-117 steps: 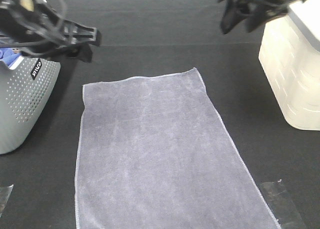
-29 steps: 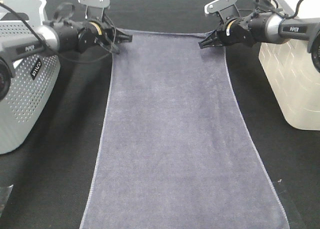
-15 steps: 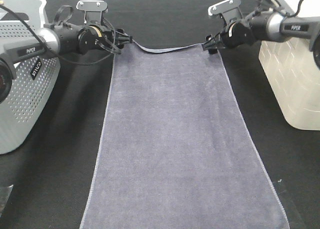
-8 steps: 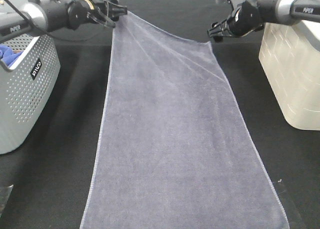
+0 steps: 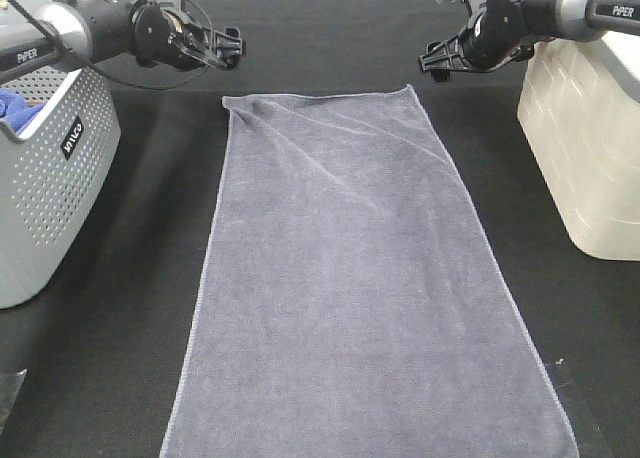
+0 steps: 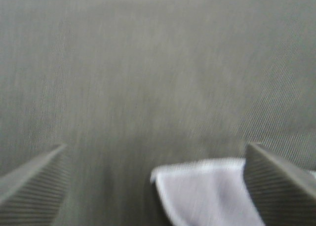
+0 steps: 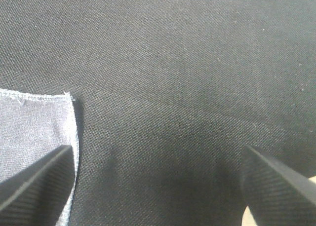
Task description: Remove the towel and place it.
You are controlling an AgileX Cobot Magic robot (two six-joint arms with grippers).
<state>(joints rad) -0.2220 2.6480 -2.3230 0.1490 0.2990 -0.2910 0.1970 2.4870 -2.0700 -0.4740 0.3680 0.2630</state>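
The grey-lavender towel (image 5: 350, 278) lies flat and lengthwise on the black table, its far edge between the two arms. My left gripper (image 5: 232, 48) hovers just beyond the towel's far left corner, open and empty; a towel corner (image 6: 202, 191) shows between its fingers (image 6: 29, 179) in the blurred left wrist view. My right gripper (image 5: 432, 63) hovers just beyond the far right corner, open and empty; that corner (image 7: 34, 132) shows beside one finger (image 7: 39, 179) in the right wrist view.
A grey perforated basket (image 5: 45, 188) with a bright blue cloth (image 5: 12, 106) inside stands at the left. A cream plastic bin (image 5: 590, 138) stands at the right. Clear tape marks (image 5: 10, 388) lie near the front left edge.
Both grippers held the far corners, lifted them, then let go. The towel's far edge has dropped flat onto the table and both arms are clear of it.
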